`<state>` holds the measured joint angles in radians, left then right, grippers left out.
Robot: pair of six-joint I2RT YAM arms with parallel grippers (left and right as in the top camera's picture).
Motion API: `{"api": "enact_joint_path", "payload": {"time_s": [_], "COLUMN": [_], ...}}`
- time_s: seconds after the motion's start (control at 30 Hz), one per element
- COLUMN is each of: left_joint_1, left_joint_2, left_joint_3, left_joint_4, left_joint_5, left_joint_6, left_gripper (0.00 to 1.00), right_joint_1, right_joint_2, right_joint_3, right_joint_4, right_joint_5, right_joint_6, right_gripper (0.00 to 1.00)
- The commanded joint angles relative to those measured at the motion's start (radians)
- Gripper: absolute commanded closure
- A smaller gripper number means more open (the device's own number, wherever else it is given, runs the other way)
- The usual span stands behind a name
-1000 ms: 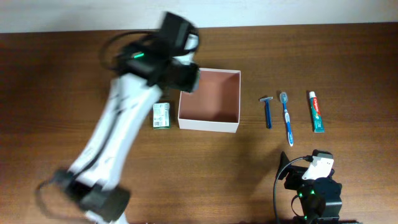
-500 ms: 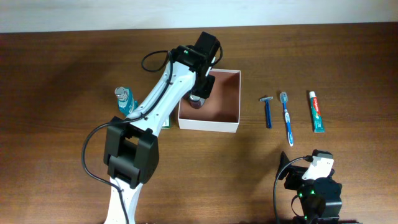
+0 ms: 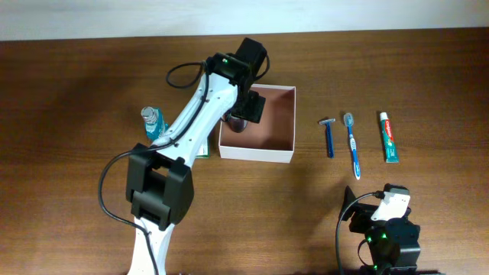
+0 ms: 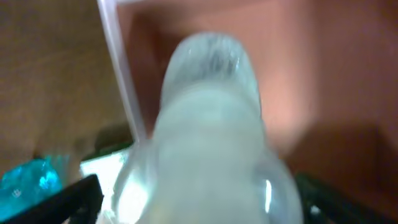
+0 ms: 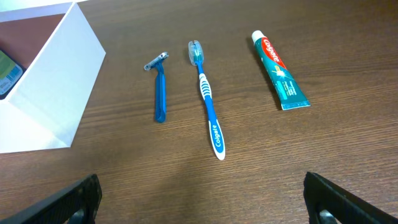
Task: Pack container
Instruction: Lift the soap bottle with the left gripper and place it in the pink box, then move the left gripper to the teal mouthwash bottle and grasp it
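Since 1.0 s ago the left arm has come down to the container (image 3: 256,153) from above its left edge, and over the last 0.5 s it has shifted only slightly. The left gripper (image 3: 244,114) now hangs over the container's left half, just inside the left wall. The container itself has not moved. It sits on the wooden table (image 3: 76,76) at about the centre, with its white walls upright and its pinkish-brown floor showing on the right side.

The left wrist view is blurred. A pale translucent item (image 4: 211,124) fills the frame between the 2 dark fingers (image 4: 81,193). The left gripper is opening to release this item, though the contact points are out of focus. The container's thin white wall (image 4: 118,68) stands behind it to the left, and the pink interior lies beyond.

A teal bottle (image 3: 153,122) stands upright on the table left of the arm, where the arm hid it 1.0 s ago. The green-and-white packet (image 3: 204,150) lies just beside the container's left wall and is now mostly covered by the arm.

A blue razor (image 3: 328,137), a blue toothbrush (image 3: 352,145) and a toothpaste tube (image 3: 389,137) lie in a row to the right of the container. All 3 are apart from one another and unchanged in position.

The right gripper (image 5: 202,199) is low over the near edge of the table. Its fingers are spread wide and nothing is between them.
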<state>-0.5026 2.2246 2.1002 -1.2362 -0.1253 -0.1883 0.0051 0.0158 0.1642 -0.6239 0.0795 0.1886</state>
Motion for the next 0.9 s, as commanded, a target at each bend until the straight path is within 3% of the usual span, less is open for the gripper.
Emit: {"api": "enact_joint_path", "payload": {"time_s": [0.0,0.17,0.33,0.6,0.73,0.87], "left_joint_1": [0.008,0.017,0.046,0.133,0.217,0.328], "left_joint_2": [-0.016,-0.029,-0.053,-0.185,-0.235,-0.232], "left_joint_3": [0.140,0.342,0.531,0.488,0.393,0.262], "left_joint_4": [-0.087,-0.282,-0.452,-0.452,-0.452,-0.451], "left_joint_5": [0.056,0.130,0.105,0.055,-0.054,-0.047], "left_joint_6": [-0.006,-0.005,0.048,0.094,0.092,0.092], "left_gripper": [0.01,0.01,0.01,0.01,0.01,0.01], "right_joint_1": [-0.006,-0.006,-0.006,-0.006,-0.006,-0.006], "right_joint_2": [-0.007,-0.007,-0.007,-0.007,-0.007,-0.007], "right_joint_3": [-0.007,-0.007,-0.007,-0.007,-0.007,-0.007], "right_joint_4": [0.000,0.000,0.000,0.000,0.000,0.000], "right_joint_5": [-0.001,-0.001,-0.001,-0.001,-0.001,-0.001], "right_joint_6": [0.011,0.011,0.011,0.011,0.011,0.011], "right_gripper": [0.02,0.01,0.01,0.01,0.01,0.01]}}
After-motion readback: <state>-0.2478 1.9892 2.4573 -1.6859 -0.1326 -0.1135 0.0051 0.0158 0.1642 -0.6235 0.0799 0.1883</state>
